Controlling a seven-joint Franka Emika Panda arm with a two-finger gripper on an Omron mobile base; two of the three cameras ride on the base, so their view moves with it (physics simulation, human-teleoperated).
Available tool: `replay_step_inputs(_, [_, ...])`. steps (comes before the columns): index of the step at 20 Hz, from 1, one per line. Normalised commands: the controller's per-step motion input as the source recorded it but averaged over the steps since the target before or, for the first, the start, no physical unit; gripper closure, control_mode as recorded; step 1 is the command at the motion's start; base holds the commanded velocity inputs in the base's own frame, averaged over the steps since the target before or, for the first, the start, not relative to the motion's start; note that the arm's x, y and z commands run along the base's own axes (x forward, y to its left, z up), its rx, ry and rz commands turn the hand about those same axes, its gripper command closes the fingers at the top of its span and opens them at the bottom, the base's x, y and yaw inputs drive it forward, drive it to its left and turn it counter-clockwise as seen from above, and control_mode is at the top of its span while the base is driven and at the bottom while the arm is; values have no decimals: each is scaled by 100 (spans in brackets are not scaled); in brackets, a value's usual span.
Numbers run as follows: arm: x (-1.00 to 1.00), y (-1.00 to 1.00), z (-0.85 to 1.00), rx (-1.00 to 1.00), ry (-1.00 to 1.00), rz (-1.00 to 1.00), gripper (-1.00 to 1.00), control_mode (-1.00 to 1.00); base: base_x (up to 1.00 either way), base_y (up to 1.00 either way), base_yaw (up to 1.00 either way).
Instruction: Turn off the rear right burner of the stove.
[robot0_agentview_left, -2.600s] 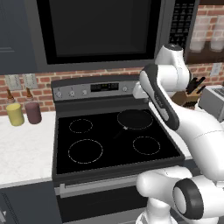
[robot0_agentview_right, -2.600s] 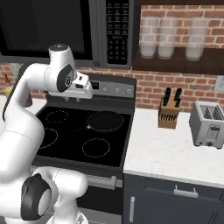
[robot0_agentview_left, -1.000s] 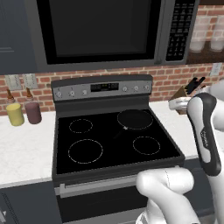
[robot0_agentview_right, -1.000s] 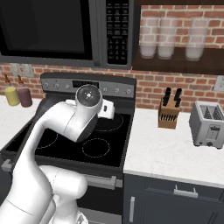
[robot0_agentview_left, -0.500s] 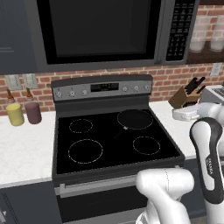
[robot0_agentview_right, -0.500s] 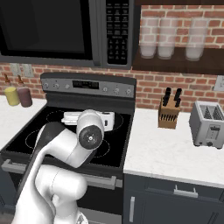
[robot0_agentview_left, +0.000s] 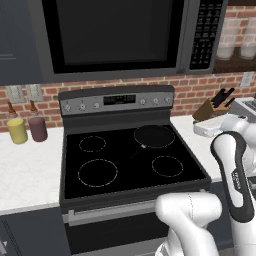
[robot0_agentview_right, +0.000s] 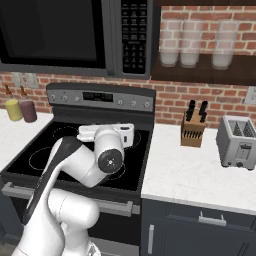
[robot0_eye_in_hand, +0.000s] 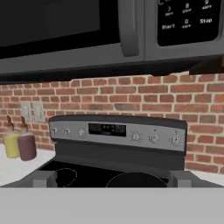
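The gripper, fingers spread and empty, faces the stove from well back; it should advance squarely toward the right-hand knobs.

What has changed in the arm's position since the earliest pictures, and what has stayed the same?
The arm has swung down and to its right, away from the back panel, and now hangs low over the front of the stove. Nothing was taken hold of. The rear right burner, the knobs and the counter items stayed as they were.
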Motion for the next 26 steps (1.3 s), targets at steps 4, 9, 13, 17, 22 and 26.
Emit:
replay_step_inputs(4, [61, 0, -12, 0, 0, 0, -100, -100, 0, 0, 0])
replay_step_inputs(9, [58, 0, -14, 0, 0, 0, -100, -100, 0, 0, 0])
replay_step_inputs(13, [65, 0, -16, 0, -1, 0, -100, -100, 0, 0, 0])
replay_step_inputs(17, [74, 0, -17, 0, -3, 0, -100, -100, 0, 0, 0])
replay_step_inputs(22, [76, 0, -18, 0, -5, 0, -100, -100, 0, 0, 0])
replay_step_inputs(26, [64, 1, -21, 0, -5, 0, -100, -100, 0, 0, 0])
